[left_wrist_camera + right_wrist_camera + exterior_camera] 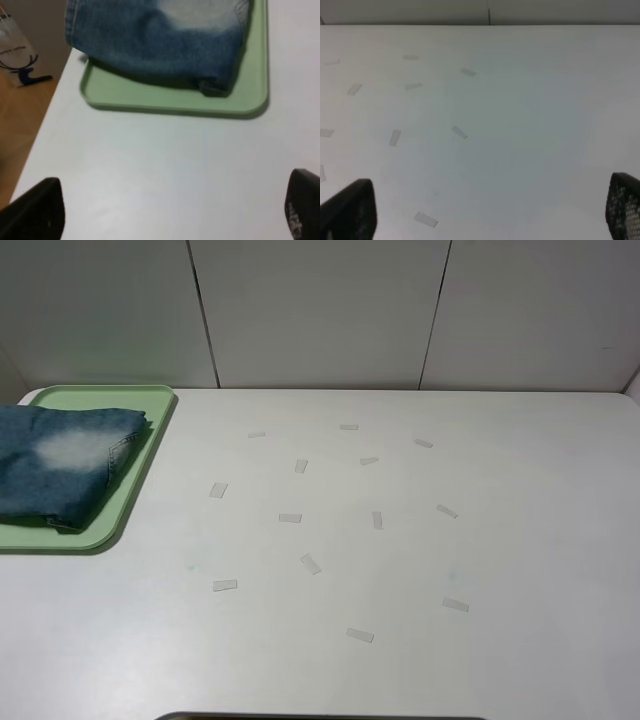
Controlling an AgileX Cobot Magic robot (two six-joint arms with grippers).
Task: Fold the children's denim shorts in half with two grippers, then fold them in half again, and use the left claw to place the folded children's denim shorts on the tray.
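Folded children's denim shorts (160, 42) laid on the tray (175, 102), well ahead of the left end effector (175, 210) (spread wide, nothing held), right end effector (490, 210) likewise spread and empty over the tabletop (530, 125)

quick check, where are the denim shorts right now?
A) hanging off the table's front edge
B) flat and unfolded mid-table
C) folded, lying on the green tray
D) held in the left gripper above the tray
C: the children's denim shorts lie folded on the tray at the table's far left corner, and the left claw stands open and empty over bare table short of them.
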